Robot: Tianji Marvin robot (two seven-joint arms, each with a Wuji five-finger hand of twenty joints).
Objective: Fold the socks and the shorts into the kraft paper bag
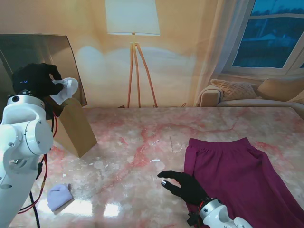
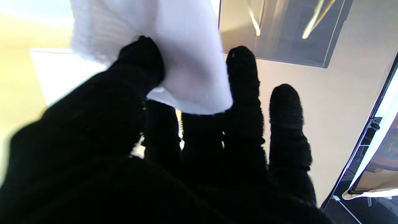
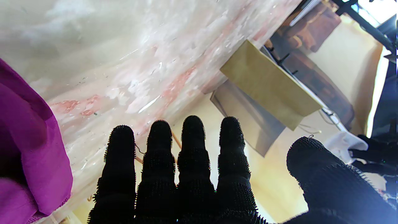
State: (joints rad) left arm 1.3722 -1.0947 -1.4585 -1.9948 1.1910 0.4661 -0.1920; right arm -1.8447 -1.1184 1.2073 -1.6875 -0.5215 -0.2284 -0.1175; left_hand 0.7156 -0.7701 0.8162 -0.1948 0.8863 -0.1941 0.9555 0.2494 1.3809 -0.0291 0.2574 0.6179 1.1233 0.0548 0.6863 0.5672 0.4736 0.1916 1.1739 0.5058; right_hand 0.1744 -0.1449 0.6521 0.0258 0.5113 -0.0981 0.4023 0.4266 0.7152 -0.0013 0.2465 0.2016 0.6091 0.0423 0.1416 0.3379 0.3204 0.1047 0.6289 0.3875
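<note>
My left hand point(image 1: 35, 78) is raised at the far left, just over the top of the kraft paper bag point(image 1: 76, 126), shut on a white sock point(image 1: 65, 89). Up close, the sock point(image 2: 174, 53) is pinched between thumb and fingers point(image 2: 242, 81). A second, pale lilac sock point(image 1: 60, 196) lies on the table near me on the left. The magenta shorts point(image 1: 237, 175) lie spread flat on the right. My right hand point(image 1: 187, 186) hovers open at the shorts' left edge, fingers point(image 3: 192, 146) stretched out over the marble.
The pink-veined marble table point(image 1: 142, 152) runs back to a wall with a floor lamp point(image 1: 135, 57). A sofa point(image 1: 251, 92) stands beyond the far right edge. The bag point(image 3: 270, 84) stands upright at the table's left side.
</note>
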